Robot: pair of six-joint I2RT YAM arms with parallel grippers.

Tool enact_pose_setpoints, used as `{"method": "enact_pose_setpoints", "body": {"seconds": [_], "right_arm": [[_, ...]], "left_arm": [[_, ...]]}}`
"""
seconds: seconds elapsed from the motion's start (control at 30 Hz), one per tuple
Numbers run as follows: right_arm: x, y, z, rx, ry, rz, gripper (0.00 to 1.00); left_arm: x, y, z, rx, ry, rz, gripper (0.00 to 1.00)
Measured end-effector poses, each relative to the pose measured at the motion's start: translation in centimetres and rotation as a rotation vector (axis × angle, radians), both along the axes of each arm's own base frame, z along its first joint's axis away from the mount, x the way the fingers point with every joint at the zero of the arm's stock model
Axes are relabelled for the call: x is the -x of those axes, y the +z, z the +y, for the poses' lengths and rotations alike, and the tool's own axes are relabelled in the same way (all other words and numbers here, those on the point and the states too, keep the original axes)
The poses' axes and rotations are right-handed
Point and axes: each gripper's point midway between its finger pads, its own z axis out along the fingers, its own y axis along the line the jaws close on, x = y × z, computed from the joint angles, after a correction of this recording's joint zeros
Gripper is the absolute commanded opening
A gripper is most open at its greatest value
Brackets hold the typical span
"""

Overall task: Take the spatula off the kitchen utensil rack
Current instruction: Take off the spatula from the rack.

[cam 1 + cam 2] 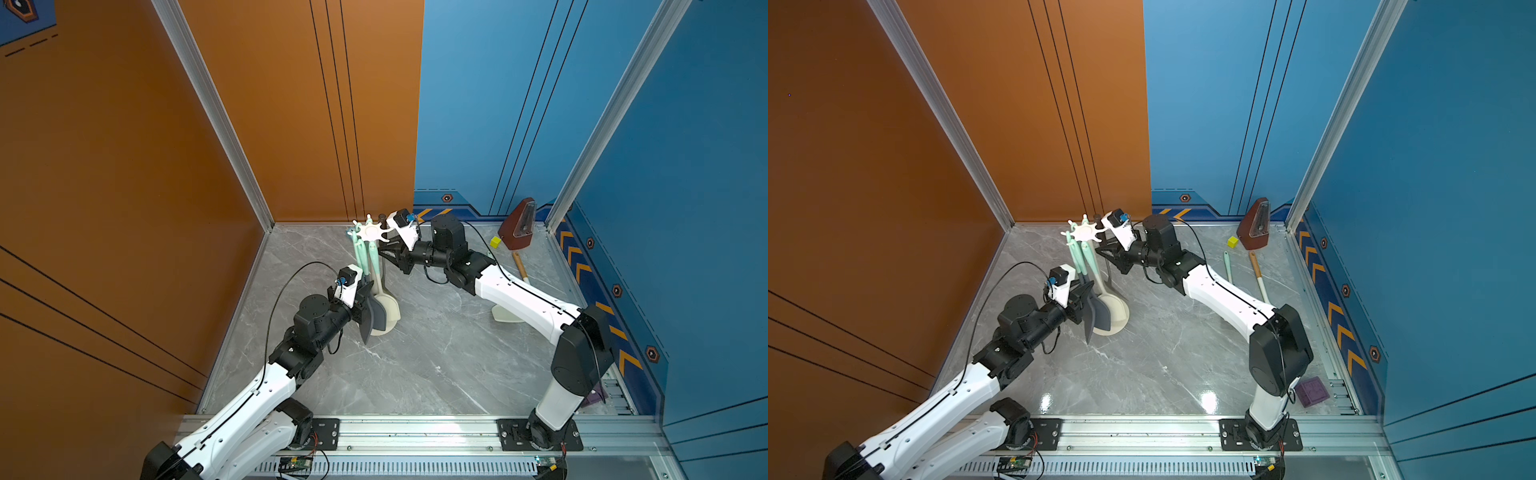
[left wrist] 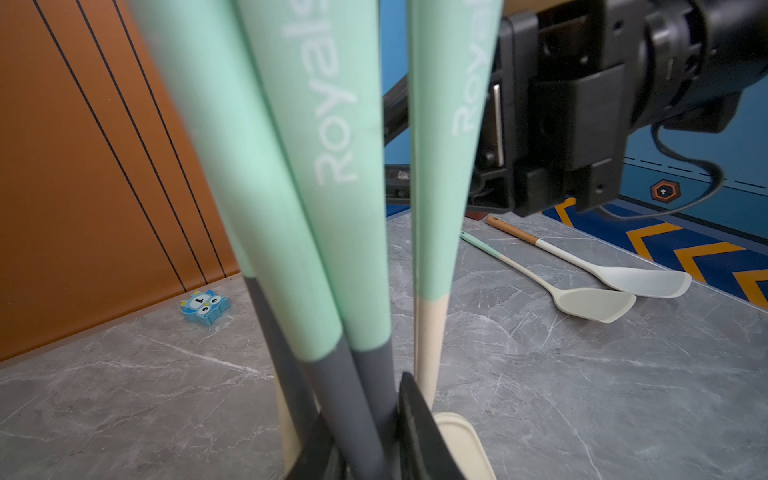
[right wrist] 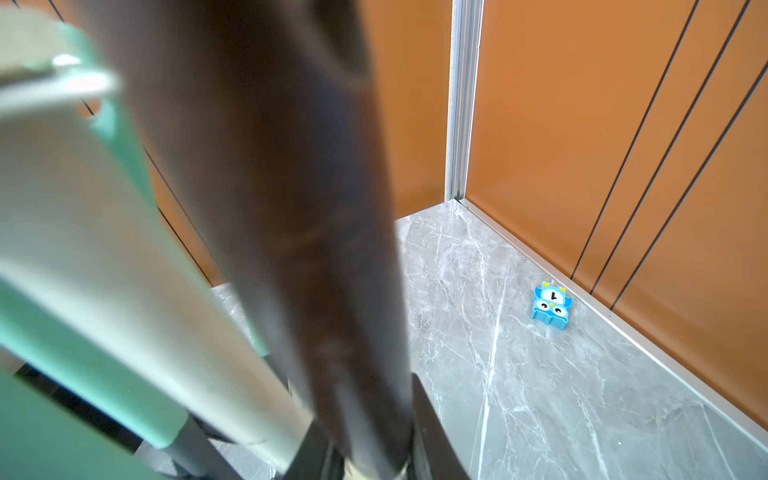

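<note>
right gripper (image 3: 365,415) clamps the dark-handled spatula (image 3: 291,208), left gripper (image 2: 361,399) a grey neck (image 2: 332,374). lift it straight up off the rack (image 1: 372,232) above the fingers (image 3: 428,424).

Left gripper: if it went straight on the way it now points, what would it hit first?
The grey utensil necks, which sit between the fingers of the left gripper. Right behind them seems to be the cream-necked utensil, though depth is hard to judge here.
</note>
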Motion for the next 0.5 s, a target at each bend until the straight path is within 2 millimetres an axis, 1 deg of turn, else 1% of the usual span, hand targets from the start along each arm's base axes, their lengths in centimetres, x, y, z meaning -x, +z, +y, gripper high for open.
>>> {"method": "enact_pose_setpoints", "body": {"seconds": [0.07, 0.33, 0.5], "right_arm": [[-0.1, 0.0, 0.0, 0.004, -0.006, -0.008, 0.15], [-0.6, 0.0, -0.2, 0.019, -0.036, -0.038, 0.11], [-0.7, 0.0, -1.1, 0.033, -0.093, -0.066, 0.10]], "left_arm": [[0.0, 0.0, 0.0, 0.000, 0.001, 0.001, 0.23], [0.0, 0.0, 0.0, 0.000, 0.001, 0.000, 0.22], [0.0, 0.0, 0.0, -0.001, 0.001, 0.000, 0.22]]}}
